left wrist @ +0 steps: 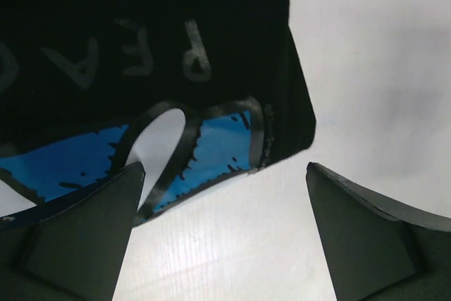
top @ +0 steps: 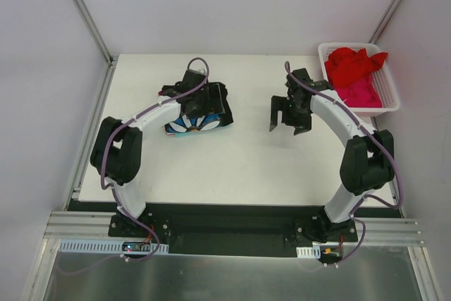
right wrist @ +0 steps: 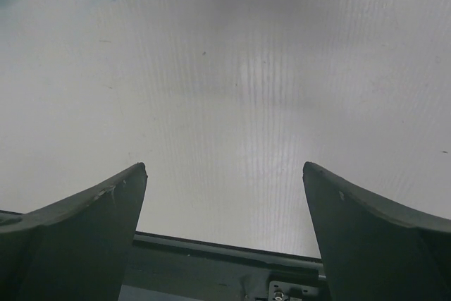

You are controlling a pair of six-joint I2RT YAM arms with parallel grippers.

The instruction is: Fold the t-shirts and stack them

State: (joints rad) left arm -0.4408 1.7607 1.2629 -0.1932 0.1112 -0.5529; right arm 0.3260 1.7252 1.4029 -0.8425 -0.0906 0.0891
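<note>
A folded black t-shirt (top: 211, 111) with a white-and-blue flower print lies on the white table, left of centre. Its black cloth (left wrist: 141, 26) fills the upper left of the left wrist view. My left gripper (top: 194, 103) hovers over it, open, with nothing between its fingers (left wrist: 84, 237). A red t-shirt (top: 354, 65) and a pink one (top: 361, 92) lie crumpled in the white basket (top: 392, 100) at the back right. My right gripper (top: 289, 123) stands open above bare table, left of the basket. Its fingers (right wrist: 77, 230) frame only the white tabletop.
The white table (top: 232, 174) ends at a black strip near the arm bases. White walls and metal frame rails enclose the back and sides. The basket sits at the table's right edge.
</note>
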